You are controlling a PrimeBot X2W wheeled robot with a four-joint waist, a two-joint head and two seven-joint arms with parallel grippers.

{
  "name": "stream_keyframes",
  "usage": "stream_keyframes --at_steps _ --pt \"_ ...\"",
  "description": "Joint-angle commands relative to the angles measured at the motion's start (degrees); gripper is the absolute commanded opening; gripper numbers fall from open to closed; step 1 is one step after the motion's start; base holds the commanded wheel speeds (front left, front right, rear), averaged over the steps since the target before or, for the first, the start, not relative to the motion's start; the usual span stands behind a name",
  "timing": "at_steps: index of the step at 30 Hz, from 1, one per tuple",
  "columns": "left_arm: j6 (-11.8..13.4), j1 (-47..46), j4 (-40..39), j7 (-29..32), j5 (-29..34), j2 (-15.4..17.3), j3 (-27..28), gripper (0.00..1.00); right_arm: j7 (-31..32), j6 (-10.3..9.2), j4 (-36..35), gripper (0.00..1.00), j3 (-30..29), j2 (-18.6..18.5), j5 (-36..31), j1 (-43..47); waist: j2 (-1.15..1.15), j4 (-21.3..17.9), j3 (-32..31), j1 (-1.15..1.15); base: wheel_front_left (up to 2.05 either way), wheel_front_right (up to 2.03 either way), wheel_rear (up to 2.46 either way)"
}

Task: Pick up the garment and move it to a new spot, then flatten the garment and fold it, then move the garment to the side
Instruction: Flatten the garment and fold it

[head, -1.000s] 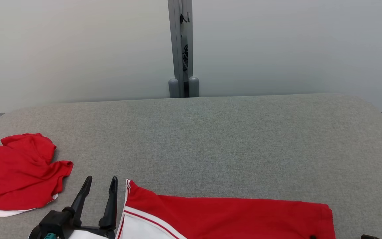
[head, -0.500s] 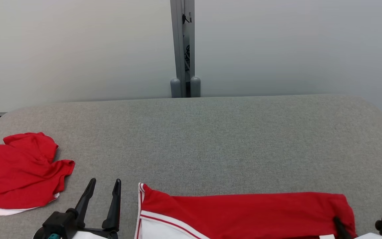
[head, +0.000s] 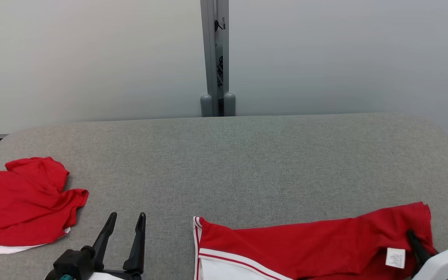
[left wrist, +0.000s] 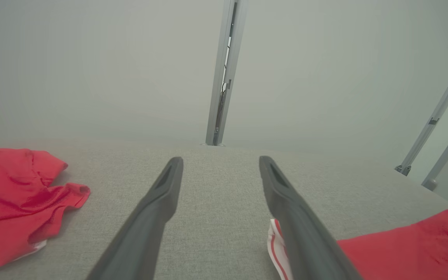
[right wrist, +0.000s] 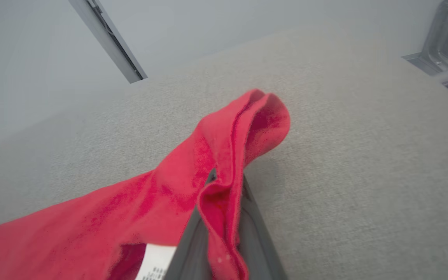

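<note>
**Right tool clenched on the red-and-white garment, left tool released**

From the head view we see the red-and-white garment (head: 305, 245) lying along the near edge of the grey fabric-covered bench (head: 247, 163), right of centre. Its striped white hem points left and its right end is raised off the surface. The right tool (head: 411, 234) is at the lower right, clamped on that raised end, with a white care label (head: 395, 258) just beside its dark finger. The left tool (head: 127, 214) is at the lower left, fingers spread with nothing between them. A second red garment (head: 18, 206) lies crumpled at the bench's far left. A grey post (head: 216, 58) splits the pale wall behind.

In the left wrist view, we look along the left tool (left wrist: 221, 160), whose two fingers are parted over bare bench (left wrist: 216, 217). The second red garment (left wrist: 10, 194) sits to the left, and the red-and-white garment (left wrist: 403, 245) at the lower right.

In the right wrist view, the right tool (right wrist: 228, 179) is pinched shut on a fold of the red-and-white garment (right wrist: 130, 210). The cloth bunches up past the fingertips and trails off to the left, and the care label (right wrist: 156, 264) shows at the bottom edge.
</note>
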Motion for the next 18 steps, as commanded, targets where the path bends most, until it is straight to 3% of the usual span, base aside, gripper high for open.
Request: stream_keyframes --at_steps 1,12,18 --pt "-0.06 -0.22 0.19 -0.20 -0.33 0.21 0.13 1.00 0.46 0.01 -0.97 0.00 0.70 -0.52 0.45 0.22 0.00 -0.19 -0.14 0.00 0.00 0.00 0.00" --pt "-0.06 0.19 0.36 -0.20 -1.09 0.19 -0.80 1.00 9.35 0.02 -24.45 0.00 8.07 -3.02 14.53 2.51 0.00 -1.69 -1.56 0.00 0.00 0.00 0.00" --pt "-0.04 -0.17 0.38 -0.19 -1.62 0.22 -1.60 1.00 12.09 0.04 -32.11 0.00 9.94 0.31 20.56 3.21 0.00 -1.24 -1.56 0.00 0.00 0.00 0.00"
